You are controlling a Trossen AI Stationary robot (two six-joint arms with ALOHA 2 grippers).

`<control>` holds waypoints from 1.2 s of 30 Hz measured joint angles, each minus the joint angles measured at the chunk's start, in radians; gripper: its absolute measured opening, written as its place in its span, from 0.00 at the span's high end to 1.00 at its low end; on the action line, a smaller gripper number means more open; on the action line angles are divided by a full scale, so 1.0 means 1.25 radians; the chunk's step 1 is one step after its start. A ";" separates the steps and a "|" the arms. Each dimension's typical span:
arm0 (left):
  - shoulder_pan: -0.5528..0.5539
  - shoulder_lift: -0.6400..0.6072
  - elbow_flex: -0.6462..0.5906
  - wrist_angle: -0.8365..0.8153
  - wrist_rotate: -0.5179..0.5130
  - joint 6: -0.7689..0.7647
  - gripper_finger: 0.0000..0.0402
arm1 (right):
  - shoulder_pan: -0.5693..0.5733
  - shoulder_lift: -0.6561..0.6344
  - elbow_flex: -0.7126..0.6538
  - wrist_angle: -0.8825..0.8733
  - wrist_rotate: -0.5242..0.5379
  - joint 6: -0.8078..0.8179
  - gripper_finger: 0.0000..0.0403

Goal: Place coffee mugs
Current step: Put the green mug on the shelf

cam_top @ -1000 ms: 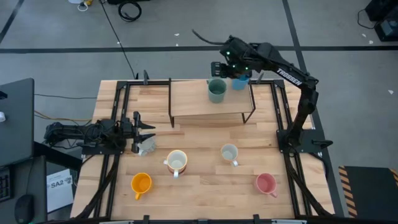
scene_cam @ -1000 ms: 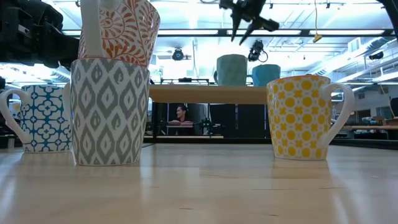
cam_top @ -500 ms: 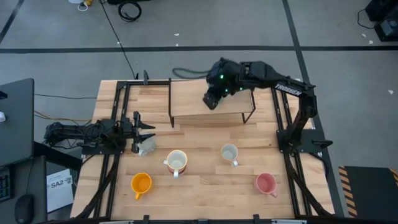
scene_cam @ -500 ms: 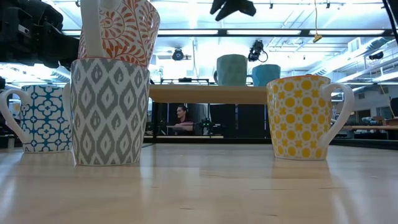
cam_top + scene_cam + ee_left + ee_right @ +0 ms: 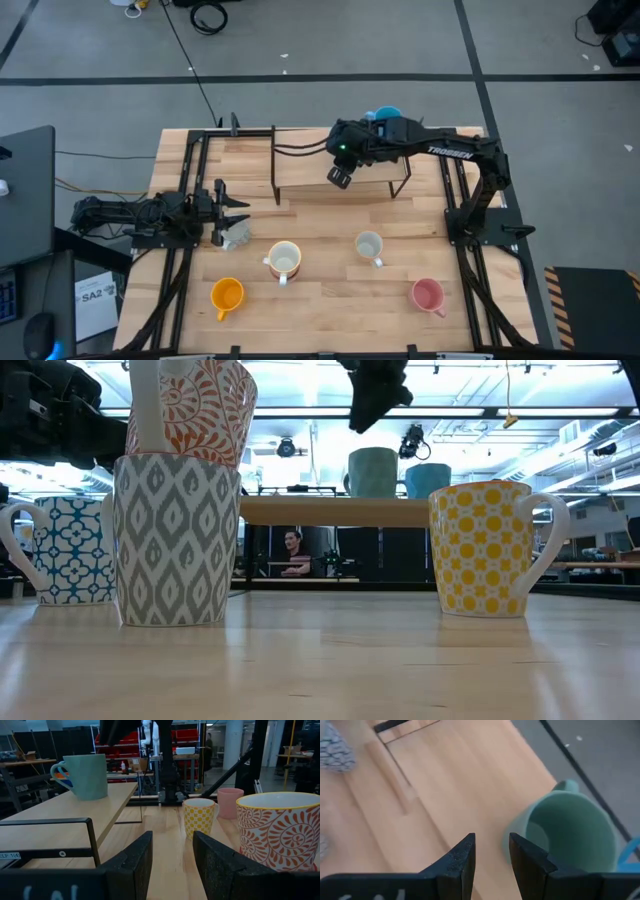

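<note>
Two mugs already stand on the raised wooden shelf at the far side of the table: the dark green mug and, just beyond it, the bright blue mug. In the high view the right arm hides the green one. The right gripper hangs above the shelf, near the green mug but apart from it, its fingers a little apart with nothing between them. By this, one placement looks finished and the step in hand is the move down toward the green mug on the shelf. Below the shelf on the table wait the cream mug, the small white mug, the orange mug and the pink mug. The left gripper is held above the table well to the side of the shelf, fingers slightly apart and empty, with a patterned mug just beside it. The next move probably calls for the right arm to stay over the shelf, close in on the green mug and take it by the rim or wall.
</note>
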 joint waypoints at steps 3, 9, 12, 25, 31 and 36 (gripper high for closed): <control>0.000 0.000 0.000 0.000 0.000 0.000 0.63 | -0.003 0.000 -0.007 0.001 0.012 -0.010 0.69; 0.000 0.000 0.000 0.000 0.000 0.000 0.63 | -0.022 0.000 -0.040 0.020 0.012 -0.008 0.69; 0.000 0.000 0.000 0.000 0.000 0.000 0.63 | -0.031 -0.002 -0.057 0.029 0.020 -0.008 0.69; 0.000 0.000 0.000 0.000 0.000 0.000 0.63 | -0.053 -0.002 -0.067 0.036 0.057 -0.010 0.73; 0.000 0.000 0.000 0.000 0.000 0.000 0.63 | -0.071 -0.002 -0.067 0.040 0.056 -0.010 0.75; 0.000 0.000 0.000 0.000 0.000 0.000 0.63 | -0.087 -0.002 -0.067 0.040 0.055 -0.010 0.76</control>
